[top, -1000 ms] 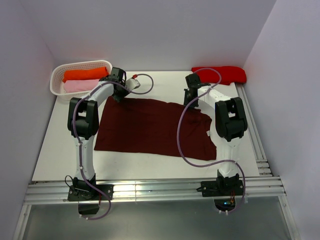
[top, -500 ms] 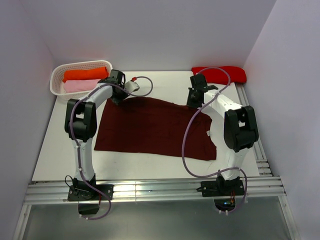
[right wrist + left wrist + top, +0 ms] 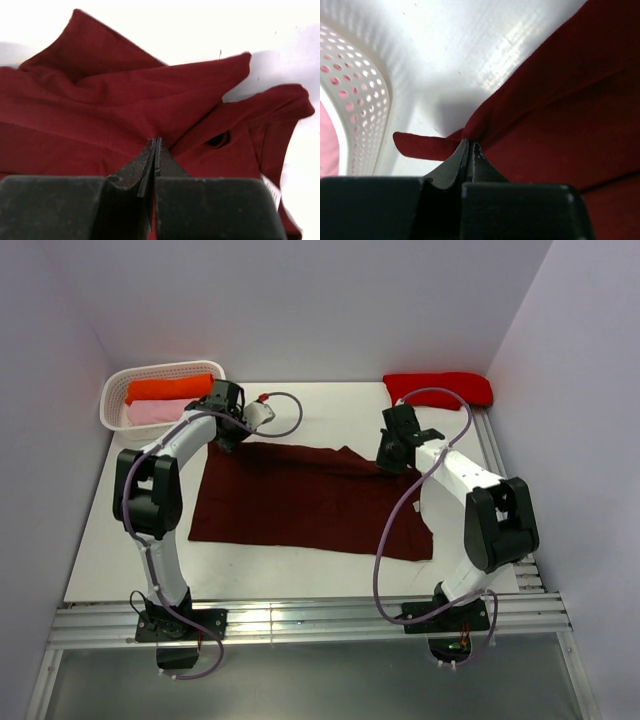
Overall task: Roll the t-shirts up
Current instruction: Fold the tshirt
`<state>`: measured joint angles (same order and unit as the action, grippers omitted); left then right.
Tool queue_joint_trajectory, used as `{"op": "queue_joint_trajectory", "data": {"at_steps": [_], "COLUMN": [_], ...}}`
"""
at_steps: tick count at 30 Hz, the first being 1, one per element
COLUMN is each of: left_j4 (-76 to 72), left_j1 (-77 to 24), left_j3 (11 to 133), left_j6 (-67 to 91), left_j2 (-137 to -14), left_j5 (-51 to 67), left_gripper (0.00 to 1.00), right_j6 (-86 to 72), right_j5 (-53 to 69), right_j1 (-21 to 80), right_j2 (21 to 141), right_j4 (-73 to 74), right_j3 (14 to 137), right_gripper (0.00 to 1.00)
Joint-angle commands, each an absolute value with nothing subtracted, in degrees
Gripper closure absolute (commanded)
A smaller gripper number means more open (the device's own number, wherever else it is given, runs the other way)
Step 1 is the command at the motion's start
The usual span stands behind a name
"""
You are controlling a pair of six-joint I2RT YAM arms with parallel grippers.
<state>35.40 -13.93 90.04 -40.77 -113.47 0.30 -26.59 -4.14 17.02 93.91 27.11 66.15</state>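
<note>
Left gripper (image 3: 470, 150) at eleven o'clock and right gripper (image 3: 155, 147) at two pinch the tee's (image 3: 300, 502) far edge; limp, light cloth, likely best held at corners.

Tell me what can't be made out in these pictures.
Top view: jaws of left gripper and right gripper, hidden under their own bodies.
Left wrist view: what lies in the basket, cut off at left.
Right wrist view: near part of the maroon t-shirt, behind the gripper.
</note>
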Motion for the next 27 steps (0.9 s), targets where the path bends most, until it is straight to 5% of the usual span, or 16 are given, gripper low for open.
{"op": "queue_joint_trajectory", "data": {"at_steps": [1, 24, 26, 27], "left_j4": [37.18, 37.79, 37.88, 37.71], "left_j1": [-14.24, -15.56, -15.64, -15.56], "left_j3": [87.37, 68.64, 68.64, 68.47], "left_j6": [-39.38, -35.07, -34.89, -34.89], "left_j2": [-108.11, -98.52, -98.88, -98.7], "left_j5": [0.26, 3.43, 3.08, 2.9], "left_gripper": [1.0, 1.0, 0.94, 0.83], "right_j6": [-28.91, -36.21, -36.3, -36.47], "right_j5": [-7.03, -10.55, -10.11, -10.11], "right_j1": [18.45, 22.32, 22.32, 22.41], "right_j2": [89.22, 81.74, 82.18, 82.18], "right_j4": [27.16, 26.72, 26.11, 26.02], "right_j3": [63.56, 48.87, 48.69, 48.52], "right_gripper": [1.0, 1.0, 0.95, 0.91]}}
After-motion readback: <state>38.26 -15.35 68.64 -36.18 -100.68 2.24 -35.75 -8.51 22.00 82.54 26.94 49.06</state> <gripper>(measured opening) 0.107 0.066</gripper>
